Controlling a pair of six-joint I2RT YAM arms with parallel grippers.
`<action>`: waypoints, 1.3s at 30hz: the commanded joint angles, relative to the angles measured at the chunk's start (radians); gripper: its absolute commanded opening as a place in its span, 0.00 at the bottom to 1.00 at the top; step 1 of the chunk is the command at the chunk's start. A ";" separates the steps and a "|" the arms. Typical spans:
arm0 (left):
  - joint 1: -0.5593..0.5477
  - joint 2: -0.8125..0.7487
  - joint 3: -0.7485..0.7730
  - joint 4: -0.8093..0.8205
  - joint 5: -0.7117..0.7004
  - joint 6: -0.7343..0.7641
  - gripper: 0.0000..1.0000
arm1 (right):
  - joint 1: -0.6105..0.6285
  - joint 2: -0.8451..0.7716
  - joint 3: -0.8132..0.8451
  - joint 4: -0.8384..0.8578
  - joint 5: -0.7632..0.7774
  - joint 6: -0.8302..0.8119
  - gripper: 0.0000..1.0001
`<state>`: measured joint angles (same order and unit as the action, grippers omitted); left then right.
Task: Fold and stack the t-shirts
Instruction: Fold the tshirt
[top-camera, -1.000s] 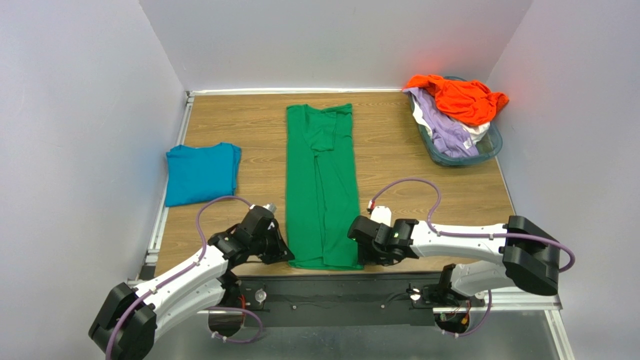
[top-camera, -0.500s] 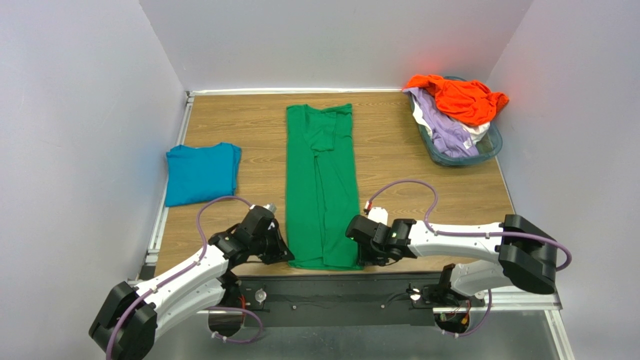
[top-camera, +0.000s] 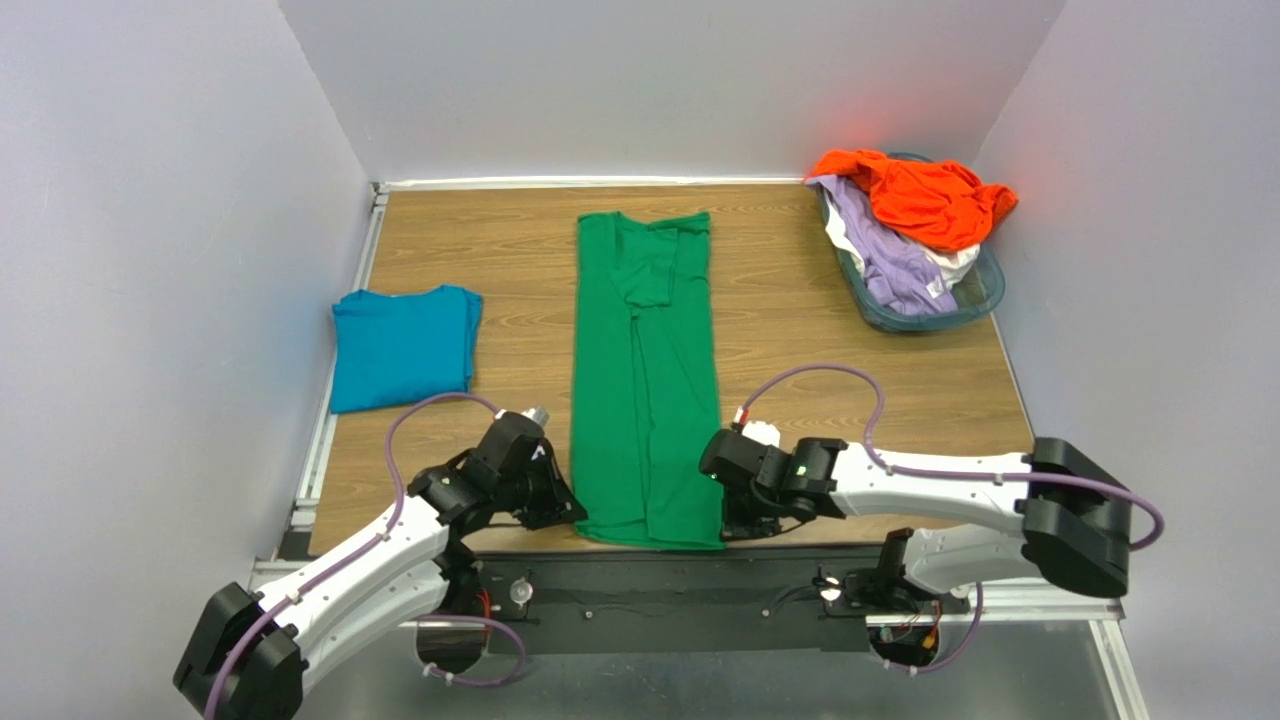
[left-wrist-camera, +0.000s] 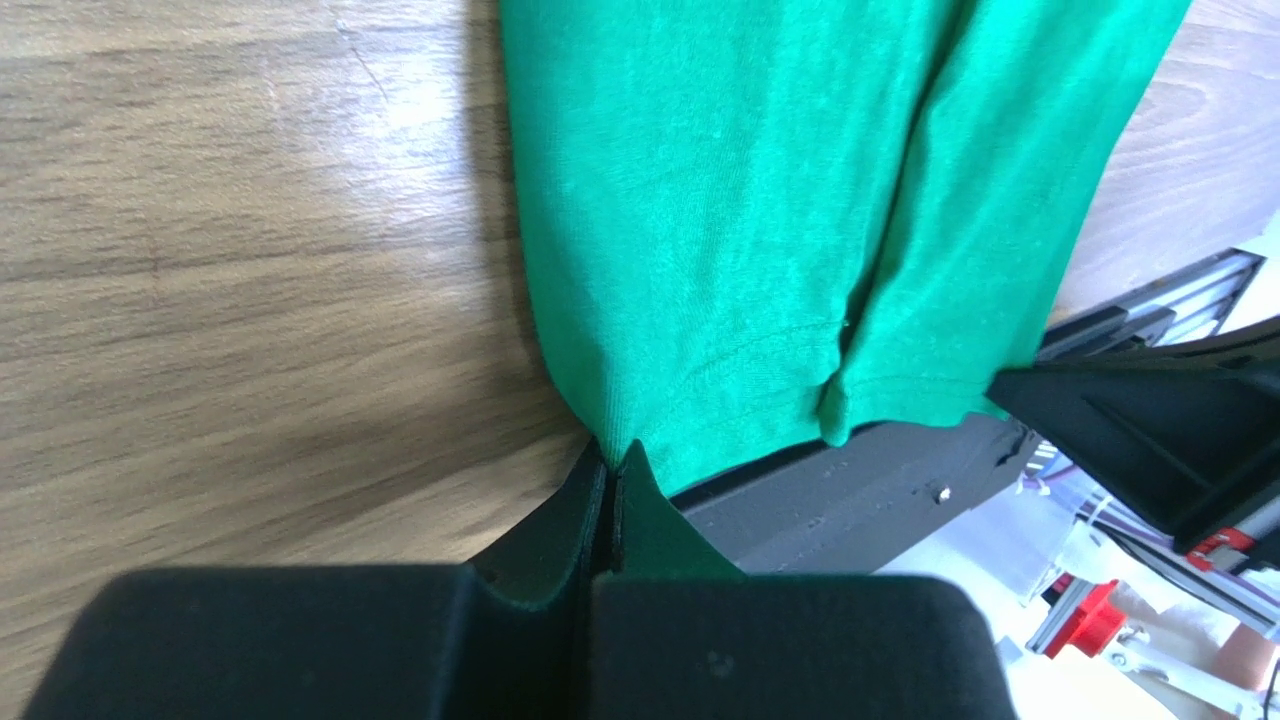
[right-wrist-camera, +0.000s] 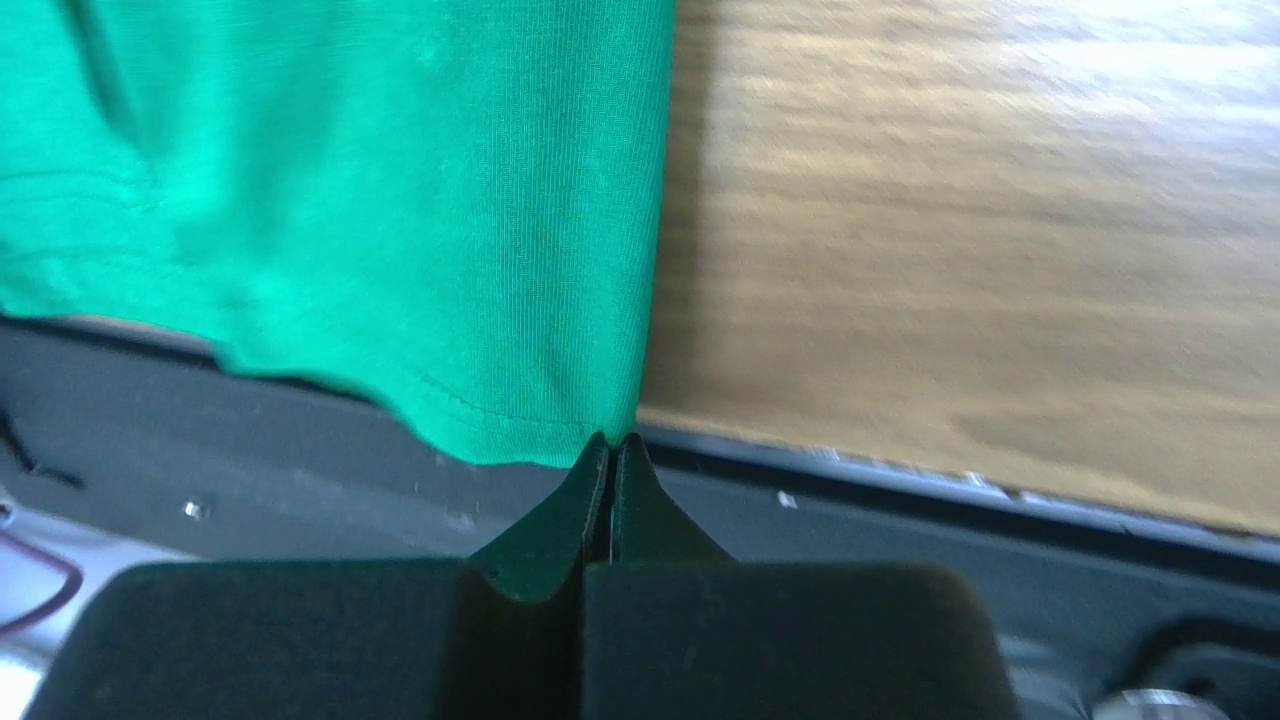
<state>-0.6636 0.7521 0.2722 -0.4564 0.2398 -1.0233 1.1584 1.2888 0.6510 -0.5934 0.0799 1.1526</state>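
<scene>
A bright green t-shirt (top-camera: 646, 375) lies folded into a long narrow strip down the middle of the table, its hem at the near edge. My left gripper (top-camera: 574, 518) is shut on the hem's left corner (left-wrist-camera: 616, 443). At the hem's right corner (right-wrist-camera: 609, 428) my right gripper (top-camera: 724, 528) is shut too, its jaws pressed together on the cloth. A teal-blue t-shirt (top-camera: 398, 345) lies folded at the left. Orange (top-camera: 920, 195), lavender (top-camera: 887, 255) and white t-shirts are heaped in the basket.
The clear bluish basket (top-camera: 974, 293) stands at the back right corner. Grey walls close in the table on three sides. A black rail (right-wrist-camera: 902, 510) runs along the near edge under the hem.
My right gripper has closed on the hem's right corner and shifted slightly toward the near edge. The shirt's strip has moved a little. The left gripper has kept its hold.
</scene>
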 joint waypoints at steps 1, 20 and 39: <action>-0.007 -0.036 0.027 -0.053 0.038 -0.012 0.00 | 0.004 -0.074 0.007 -0.114 0.030 0.013 0.01; -0.001 0.173 0.257 0.084 -0.068 0.081 0.00 | -0.086 0.056 0.292 -0.100 0.274 -0.166 0.01; 0.225 0.472 0.547 0.235 -0.063 0.278 0.00 | -0.356 0.266 0.564 0.047 0.238 -0.436 0.01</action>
<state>-0.4599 1.1767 0.7624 -0.2760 0.1570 -0.8169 0.8341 1.5024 1.1545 -0.5877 0.3233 0.7807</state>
